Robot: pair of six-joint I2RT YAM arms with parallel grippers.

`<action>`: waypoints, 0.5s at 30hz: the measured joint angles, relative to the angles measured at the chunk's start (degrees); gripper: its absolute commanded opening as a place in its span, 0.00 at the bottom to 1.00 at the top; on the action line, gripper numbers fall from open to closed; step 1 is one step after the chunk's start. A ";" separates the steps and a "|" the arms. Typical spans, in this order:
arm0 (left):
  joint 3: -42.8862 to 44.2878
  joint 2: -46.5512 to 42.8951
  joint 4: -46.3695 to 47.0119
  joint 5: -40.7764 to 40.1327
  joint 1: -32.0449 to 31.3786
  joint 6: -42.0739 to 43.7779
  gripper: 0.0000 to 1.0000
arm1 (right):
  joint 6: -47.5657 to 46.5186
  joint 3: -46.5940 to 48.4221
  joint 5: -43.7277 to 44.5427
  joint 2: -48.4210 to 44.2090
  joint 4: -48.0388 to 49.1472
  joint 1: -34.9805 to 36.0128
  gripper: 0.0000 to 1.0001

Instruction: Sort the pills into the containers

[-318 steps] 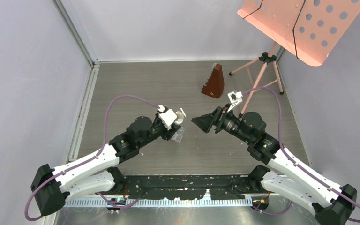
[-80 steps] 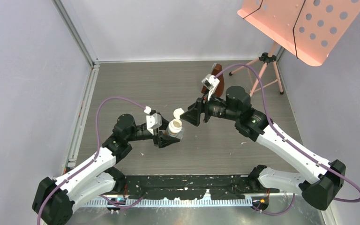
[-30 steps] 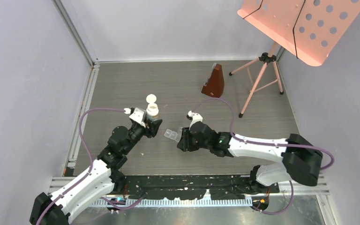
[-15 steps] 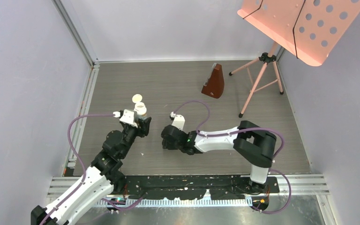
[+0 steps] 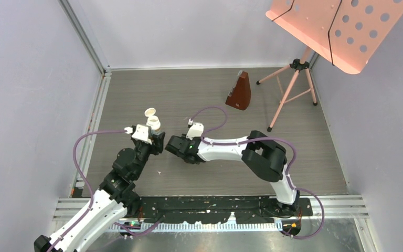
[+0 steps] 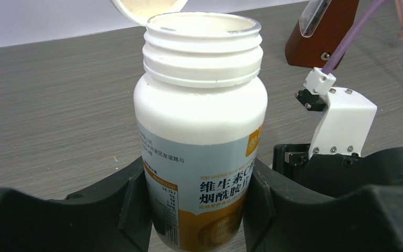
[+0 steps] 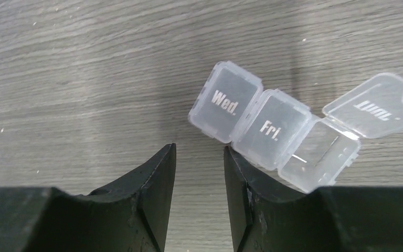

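Top view: right gripper (image 5: 172, 145) has swung well to the left vs a sec ago. It now sits low on the table (image 5: 215, 94), just beside the left gripper (image 5: 155, 137). The left one has drifted left too, w/ the pill bottle (image 5: 154, 125) upright and its cap (image 5: 150, 112) flipped back. The strip box, in plain sight ahead of the right gripper a sec ago, can't be seen here now.

Left wrist: both fingers (image 6: 131, 199) clamped on the bottle's labelled body. Mouth open, contents not visible, so no pills seen.

Right wrist: jaws apart, nothing between. The strip box (image 7: 265, 131) lies flat on the table, touching or just beside one fingertip at the Fri. cell. Wed. & Fri. lids are down. The end cell (image 7: 320, 157) is open, lid (image 7: 380, 105) flipped back, and it looks empty.

Prob. meaning: box & bottle are being brought close for a pour; nothing sorted yet.
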 measured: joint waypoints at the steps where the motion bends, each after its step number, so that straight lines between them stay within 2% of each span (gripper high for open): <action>1: 0.00 -0.11 0.00 -0.13 0.00 0.07 0.00 | 0.50 0.79 0.59 0.44 -1.09 -0.15 0.46; 7: 0.00 -0.46 -0.31 -0.20 0.00 0.02 0.00 | 2.62 0.07 3.76 0.24 -3.85 -1.53 0.46; 15: 0.00 -1.22 -0.79 -0.66 0.00 -0.33 0.00 | 1.79 -2.82 4.87 -1.51 -3.30 -6.95 0.45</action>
